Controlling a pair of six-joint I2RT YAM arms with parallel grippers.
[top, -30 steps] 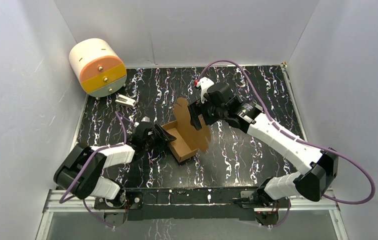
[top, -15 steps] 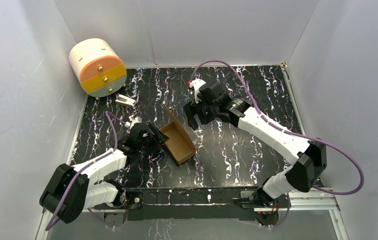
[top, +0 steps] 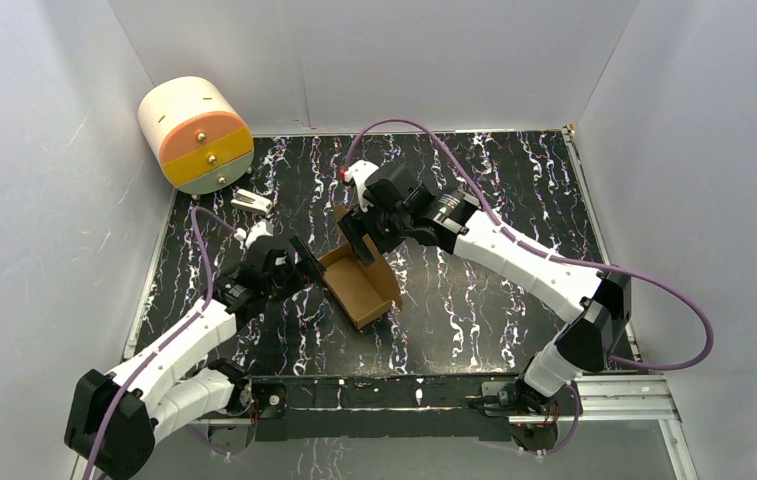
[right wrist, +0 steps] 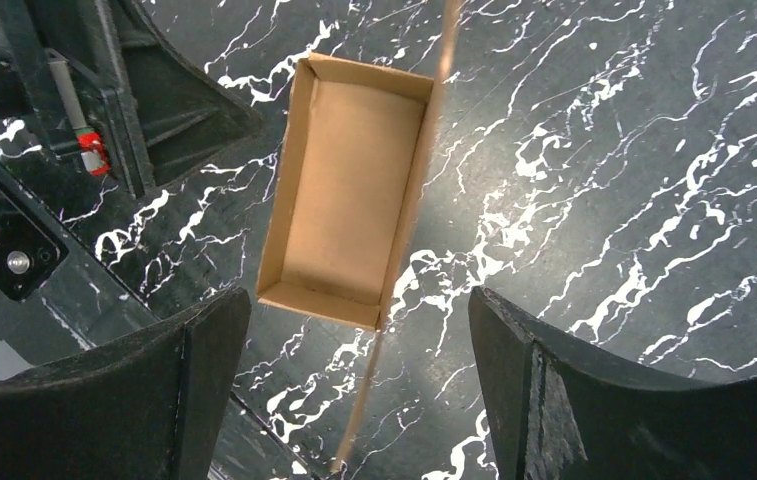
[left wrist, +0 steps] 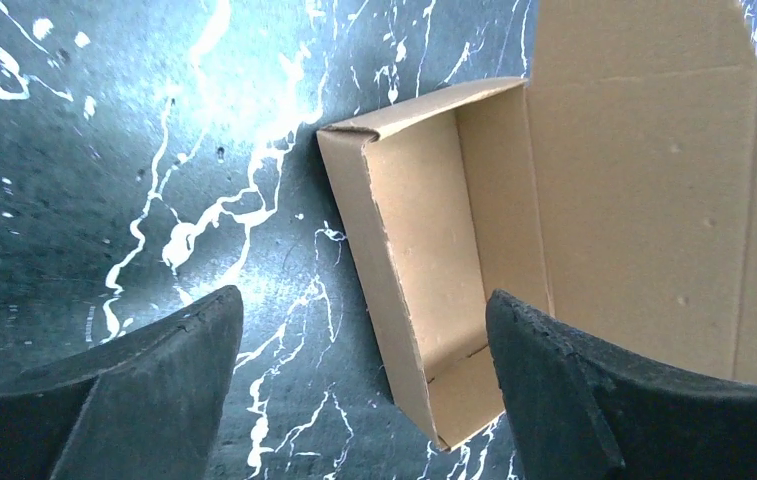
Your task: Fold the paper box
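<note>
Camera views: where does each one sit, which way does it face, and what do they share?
Top external: above and behind, looking down on the black marbled table; left arm and right arm show.
Left wrist: on the left arm, facing down past its open left end effector at the brown cardboard box.
Right wrist: on the right arm, angled down through its open right end effector into the box.
Shared: all three show the box.

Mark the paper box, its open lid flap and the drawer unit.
paper box [right wrist: 344,180], right wrist view, on the tray's inside floor.
lid flap [left wrist: 654,180], left wrist view, on the middle of the broad panel.
drawer unit [top: 194,135], top view, on its orange drawer front.
</note>
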